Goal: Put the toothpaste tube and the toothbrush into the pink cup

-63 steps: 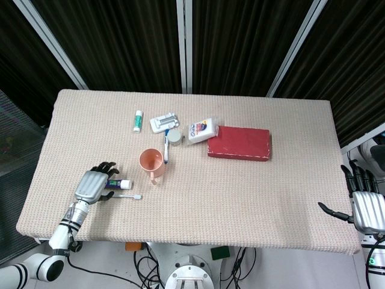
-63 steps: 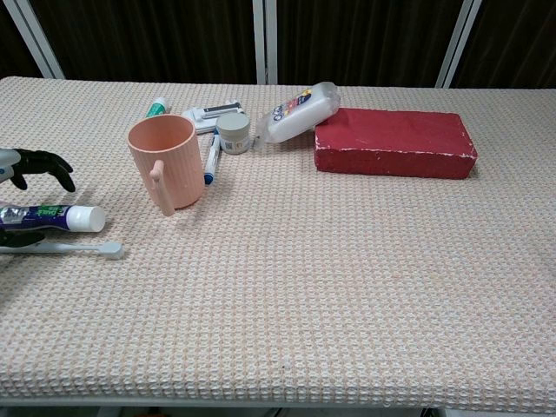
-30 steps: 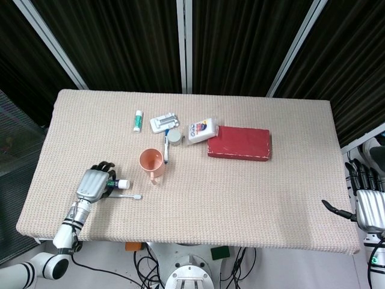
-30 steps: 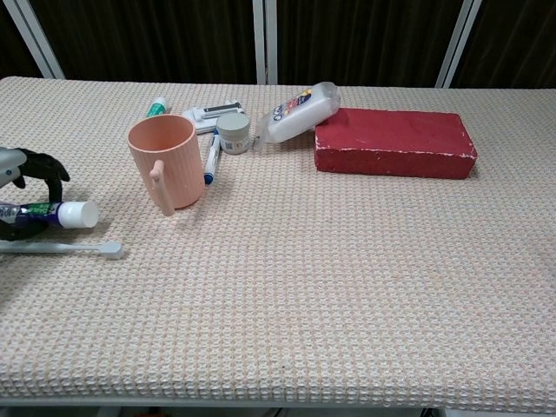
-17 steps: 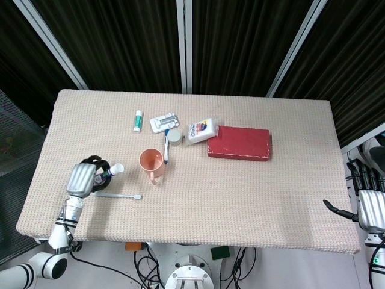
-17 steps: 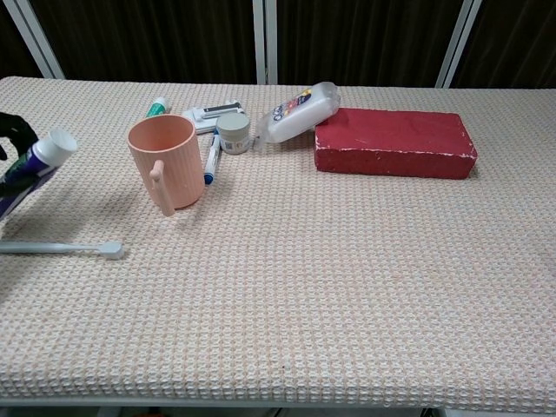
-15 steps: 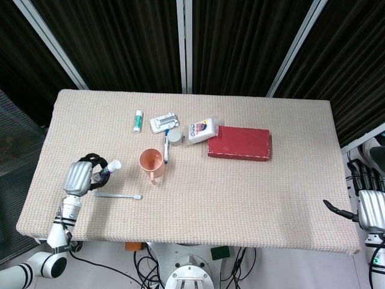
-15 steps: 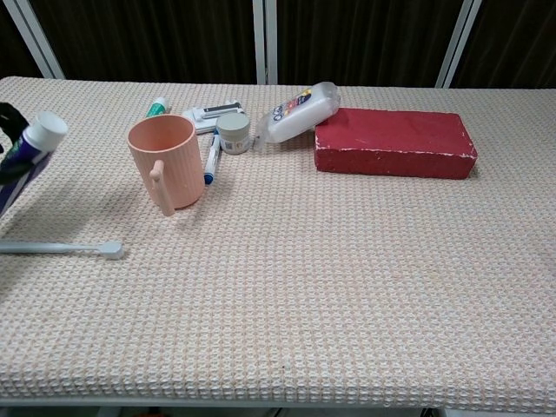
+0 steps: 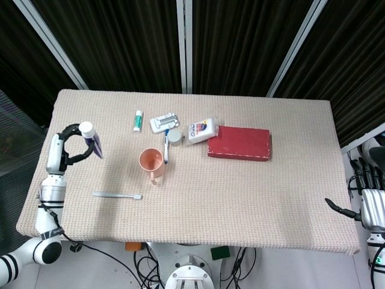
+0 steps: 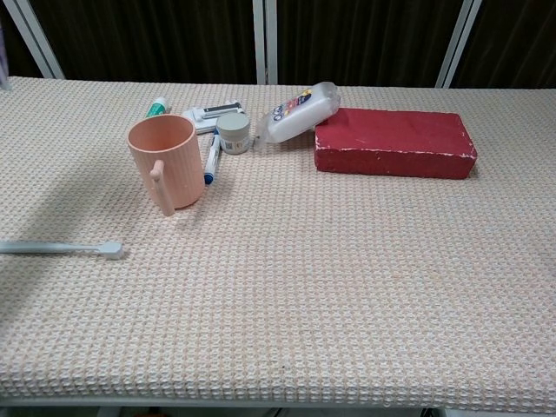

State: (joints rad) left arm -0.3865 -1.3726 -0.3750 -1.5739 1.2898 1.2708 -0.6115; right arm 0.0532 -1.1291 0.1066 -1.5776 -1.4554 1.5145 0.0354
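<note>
The toothpaste tube (image 9: 91, 142) is a short purple tube with a white cap. It is held in the left hand (image 9: 62, 149), lifted off the table over the left part of the top, cap end pointing up and away from the robot. Dark fingers (image 9: 71, 129) curl round the tube's body, and the tube's flat end sticks out beyond them toward the pink cup (image 9: 151, 162). The chest view does not show this hand.

The toothbrush (image 9: 118, 195) is slim and pale, lying flat on the woven table cover (image 9: 252, 192) nearer the robot than the holding fingers. Its head points toward the cup. The cup stands upright with its mouth open and nothing in it, its handle (image 10: 158, 188) turned to the front edge. It is well apart from the fingers, to their right.

Just behind the cup lie a blue-and-white marker (image 10: 210, 160), a small grey jar (image 10: 233, 134), a flat grey pack (image 10: 211, 114) and a green-and-white stick (image 10: 155, 108). Further right a white bottle (image 10: 298, 111) lies tipped against a red box (image 10: 395, 142).

The right hand (image 9: 368, 202) hangs off the table's right edge, its fingers spread and holding nothing.
</note>
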